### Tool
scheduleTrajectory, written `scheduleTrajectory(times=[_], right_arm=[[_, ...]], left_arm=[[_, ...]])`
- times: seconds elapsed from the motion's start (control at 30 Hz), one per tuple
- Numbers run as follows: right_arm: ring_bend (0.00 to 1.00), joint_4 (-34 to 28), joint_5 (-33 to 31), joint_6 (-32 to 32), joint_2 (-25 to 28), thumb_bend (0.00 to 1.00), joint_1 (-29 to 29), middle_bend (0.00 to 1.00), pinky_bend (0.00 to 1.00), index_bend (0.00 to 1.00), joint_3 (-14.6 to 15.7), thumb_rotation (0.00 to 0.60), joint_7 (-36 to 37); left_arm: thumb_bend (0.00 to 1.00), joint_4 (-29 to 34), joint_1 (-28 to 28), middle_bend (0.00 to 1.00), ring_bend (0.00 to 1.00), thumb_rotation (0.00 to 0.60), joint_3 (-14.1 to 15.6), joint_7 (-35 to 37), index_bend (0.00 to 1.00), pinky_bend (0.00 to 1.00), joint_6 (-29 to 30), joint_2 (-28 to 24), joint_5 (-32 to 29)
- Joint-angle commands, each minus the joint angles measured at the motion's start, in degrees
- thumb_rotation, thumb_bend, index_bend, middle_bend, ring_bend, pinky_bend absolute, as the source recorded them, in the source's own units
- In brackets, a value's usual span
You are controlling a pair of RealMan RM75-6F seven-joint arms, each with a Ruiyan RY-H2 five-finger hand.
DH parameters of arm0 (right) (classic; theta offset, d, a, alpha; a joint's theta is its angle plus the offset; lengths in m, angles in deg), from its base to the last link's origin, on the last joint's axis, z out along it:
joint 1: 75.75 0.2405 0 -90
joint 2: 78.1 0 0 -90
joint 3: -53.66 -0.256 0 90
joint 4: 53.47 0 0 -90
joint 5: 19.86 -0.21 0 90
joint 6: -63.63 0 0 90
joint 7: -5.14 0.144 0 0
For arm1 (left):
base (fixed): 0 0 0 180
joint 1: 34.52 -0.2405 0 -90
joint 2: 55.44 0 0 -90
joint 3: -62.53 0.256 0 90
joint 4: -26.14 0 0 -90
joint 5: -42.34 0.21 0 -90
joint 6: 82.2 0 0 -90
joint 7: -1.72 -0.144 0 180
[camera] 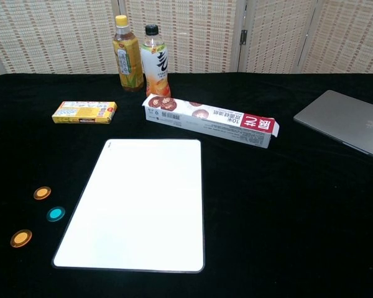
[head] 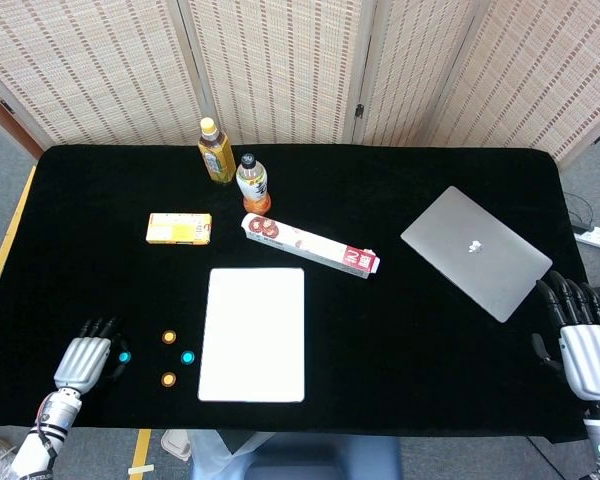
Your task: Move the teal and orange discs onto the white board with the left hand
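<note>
— Where are the small round discs?
— On the black cloth tabletop [head: 400,340]: a teal disc [head: 124,357] at the left hand's [head: 83,360] fingertips; further right, two orange discs [head: 169,337] and another teal one [head: 188,357] beside the flat white board [head: 253,333].
— The hands?
— Left: knuckles up, grip unclear. Right hand [head: 586,352]: fingers apart, empty.

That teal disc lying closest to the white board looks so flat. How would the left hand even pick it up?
Probably by its rim, pinched from the side. The teal disc lies flat on the black table, so only its top and thin edge show. The left hand sits to its left; the white board is close on its right, and an orange disc lies behind, another in front, so the fingers have little room.
</note>
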Motion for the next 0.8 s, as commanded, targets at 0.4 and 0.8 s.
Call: scheduleTrajectory(times=[0.4,0.8], right_arm=[[0.01,0.11,-0.09,0.04,-0.09,0.48,-0.10,0.00,0.00,0.00,-0.03,0.600,0.02],[0.01,0.60,-0.36,-0.06,0.04,0.48,-0.13,0.00,0.00,0.00,-0.18,0.600,0.67]], left_arm=[[0.41,2.13,0.75,0.15,0.08,0.600,-0.25,1.25,0.51,0.00,0.53,-1.21,0.81],[0.42,9.59,8.02,0.15,0.08,0.600,-4.10,0.48,0.51,0.00,-1.50,-3.04,4.34]])
